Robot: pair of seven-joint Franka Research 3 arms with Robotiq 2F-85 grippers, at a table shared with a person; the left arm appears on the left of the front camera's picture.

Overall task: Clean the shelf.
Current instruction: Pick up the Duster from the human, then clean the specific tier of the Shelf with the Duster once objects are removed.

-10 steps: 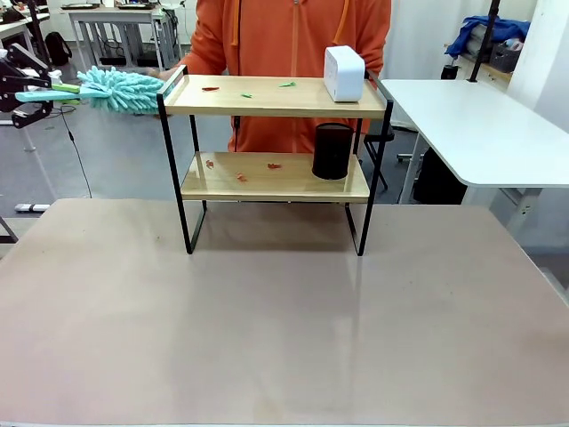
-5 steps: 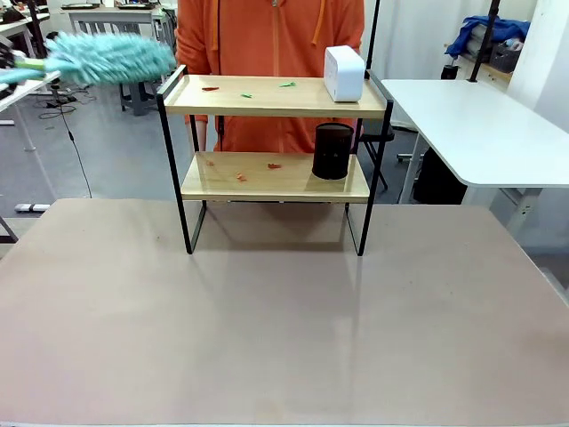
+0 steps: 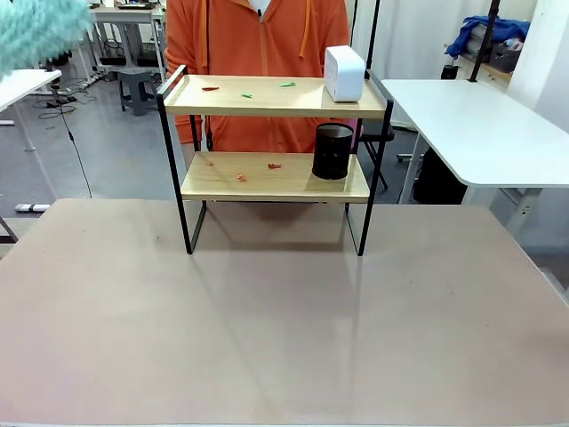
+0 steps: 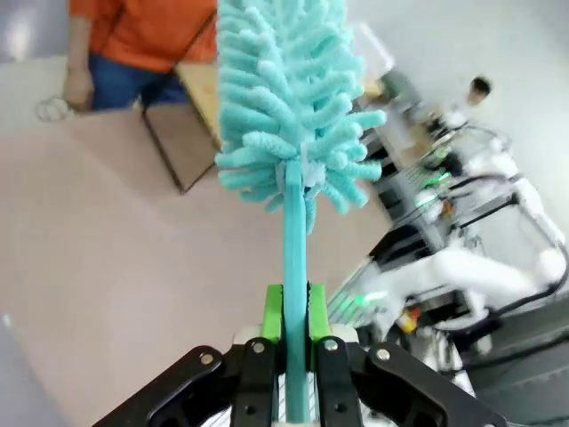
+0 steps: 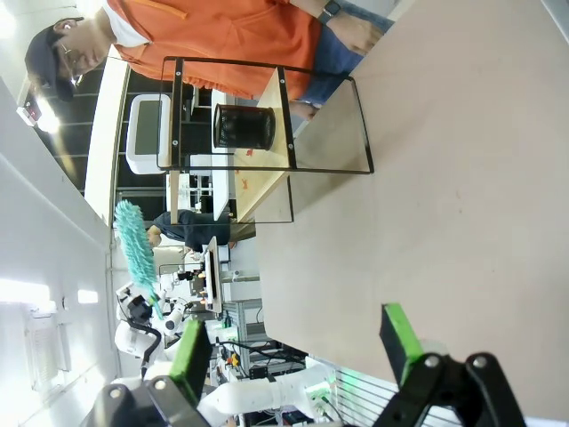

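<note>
Cleaning hardly begun: duster aloft, up-left of shelf, litter on both boards.

Up-left of shelf (image 3: 267,105), above top-board level and clear of the frame: fluffy teal duster (image 3: 36,31), handle pinched tight between green pads of left gripper (image 4: 295,311). Shelf itself on the table (image 3: 267,329), far side, approx centre, w/ person in orange (image 3: 258,36) right behind. On top board, left to centre: red scrap (image 3: 210,88) and two green bits (image 3: 246,94); at right end, white box (image 3: 343,73). On lower board: three reddish scraps (image 3: 241,177), then black cup (image 3: 332,151) at right. Well back from shelf, over bare table: right gripper (image 5: 295,342), spread wide, nothing in it. By the look of it, approx nil done; left to do: sweep top board, then lower, prob. working round box and cup.
</note>
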